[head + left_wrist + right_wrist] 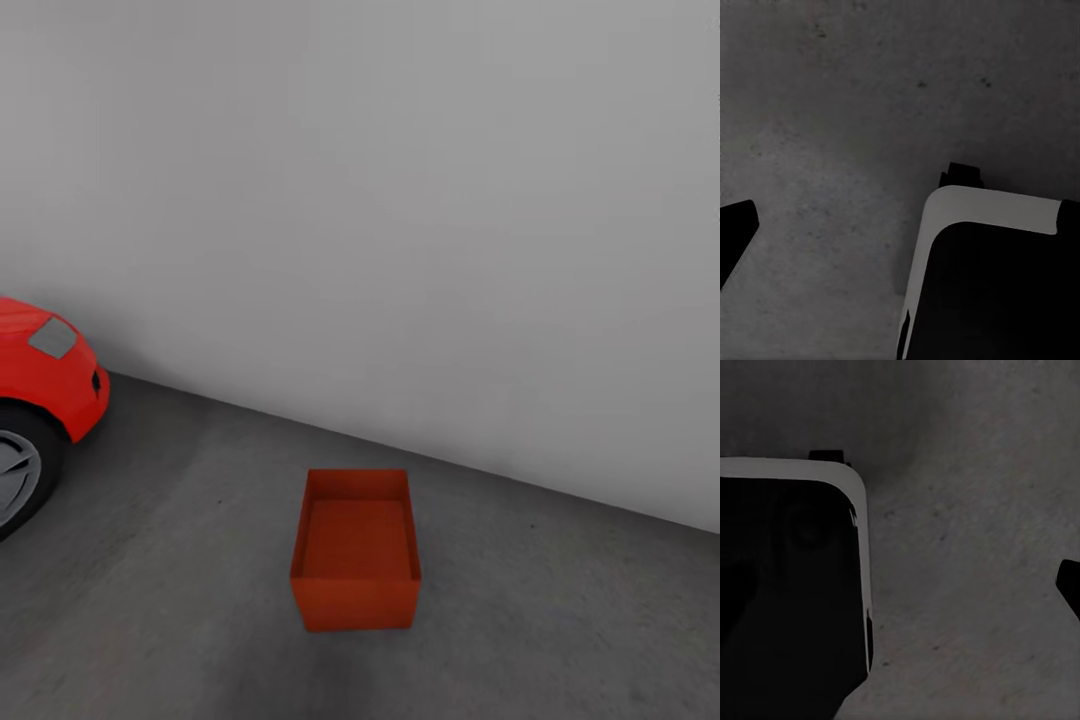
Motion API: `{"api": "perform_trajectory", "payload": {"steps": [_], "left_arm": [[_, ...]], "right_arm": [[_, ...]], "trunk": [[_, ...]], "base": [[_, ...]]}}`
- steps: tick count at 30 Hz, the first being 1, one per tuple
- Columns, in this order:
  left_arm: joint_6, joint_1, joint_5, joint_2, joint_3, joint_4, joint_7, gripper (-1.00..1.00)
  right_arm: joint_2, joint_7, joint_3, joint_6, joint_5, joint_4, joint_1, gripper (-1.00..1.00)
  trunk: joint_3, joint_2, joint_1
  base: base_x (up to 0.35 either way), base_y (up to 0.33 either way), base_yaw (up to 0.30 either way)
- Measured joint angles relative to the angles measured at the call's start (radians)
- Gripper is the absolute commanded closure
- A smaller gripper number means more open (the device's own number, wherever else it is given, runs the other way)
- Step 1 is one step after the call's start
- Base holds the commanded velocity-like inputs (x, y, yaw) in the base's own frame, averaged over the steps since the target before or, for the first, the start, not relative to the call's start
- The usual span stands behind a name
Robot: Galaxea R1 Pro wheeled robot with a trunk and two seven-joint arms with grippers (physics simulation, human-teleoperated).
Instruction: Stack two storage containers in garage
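Note:
One orange-red storage container (356,550) stands upright and empty on the garage's dark grey concrete floor (560,620), a short way from the white wall. The other container is out of view. Both black fingertips (735,234) of my left gripper show at the edges of the left wrist view, one over bare concrete, the other over my base. Both black fingertips (1071,585) of my right gripper show the same way in the right wrist view. Nothing lies between the fingers of either gripper, and both hang far from the container.
The nose and front wheel of a red car (40,390) stand at the left. A plain white-grey wall (400,200) runs behind the container. My own base, black with a white rim (990,277) (787,585), shows below each wrist.

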Motion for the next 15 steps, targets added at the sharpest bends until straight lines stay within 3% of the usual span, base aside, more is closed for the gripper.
{"api": "perform_trajectory", "payload": {"steps": [15], "left_arm": [[-0.002,0.0,-0.003,0.0,0.0,-0.001,0.0,-1.0]], "right_arm": [[0.002,0.003,0.0,0.003,0.004,0.0,0.0,-1.0]], "trunk": [[0.024,0.0,0.0]], "base": [[0.0,0.0,0.078]]}}
